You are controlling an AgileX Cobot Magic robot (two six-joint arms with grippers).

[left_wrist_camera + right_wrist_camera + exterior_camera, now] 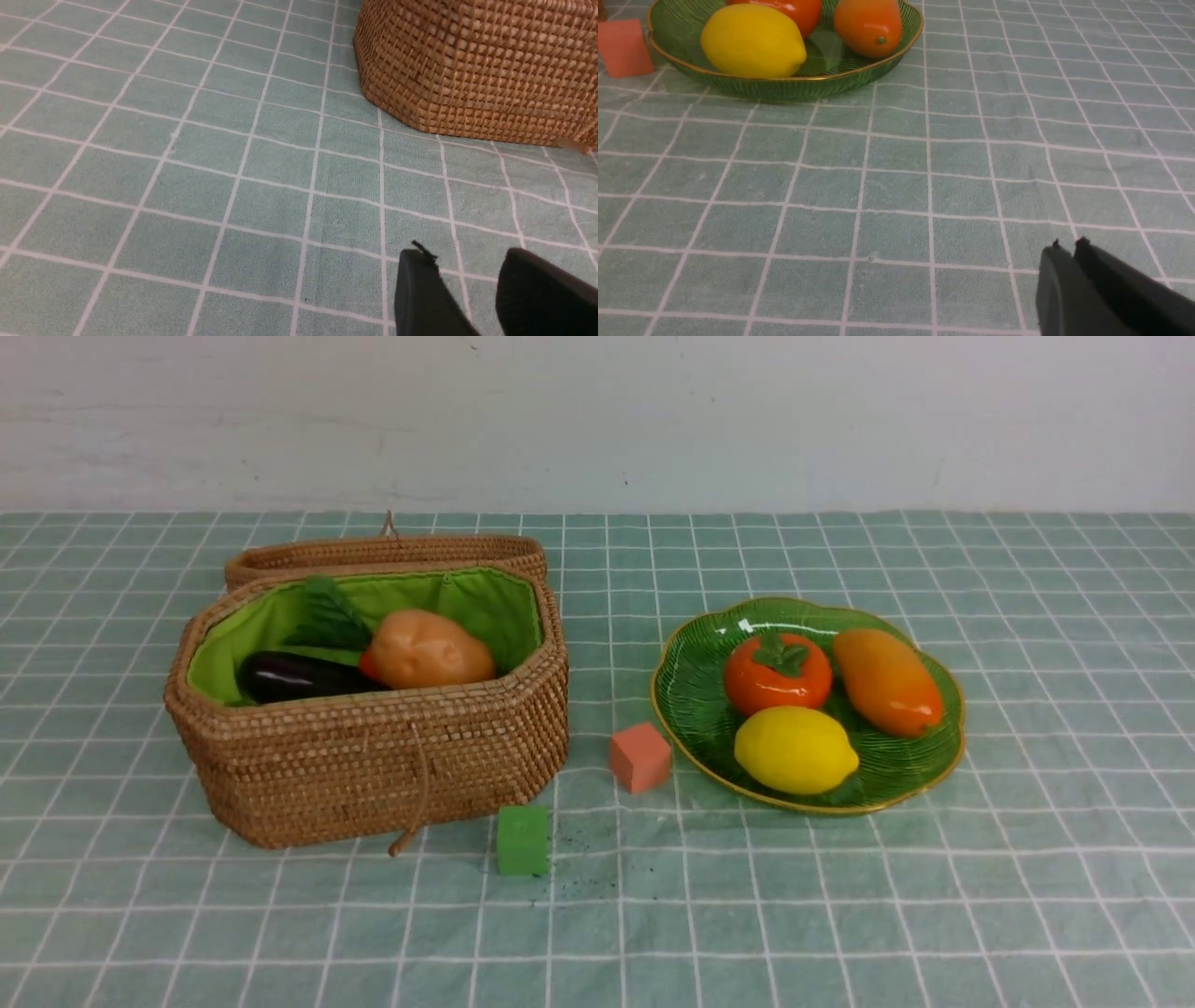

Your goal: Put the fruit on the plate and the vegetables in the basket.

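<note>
Nearest our own side, both arms hang low over the checked tablecloth and neither shows in the front view. Our left gripper stands with a clear gap between its fingers and holds nothing; it hovers well in front of the basket's woven wall. Our right gripper has its fingertips pressed together, also empty, well apart from the plate.

Further out, a green cube sits by the basket's front corner and an orange cube just beside the plate's rim. We judge these to be distractors, rightly left on the cloth.

Beyond them, the plate carries the lemon, the persimmon and the mango, all inside the rim. The basket stands open, its lid lying behind it, so items drop in from above. Inside we see the eggplant, the potato, and leaves with a sliver of orange, likely the carrot. No radish is visible; we cannot tell whether it lies hidden. Otherwise sorting appears complete.
</note>
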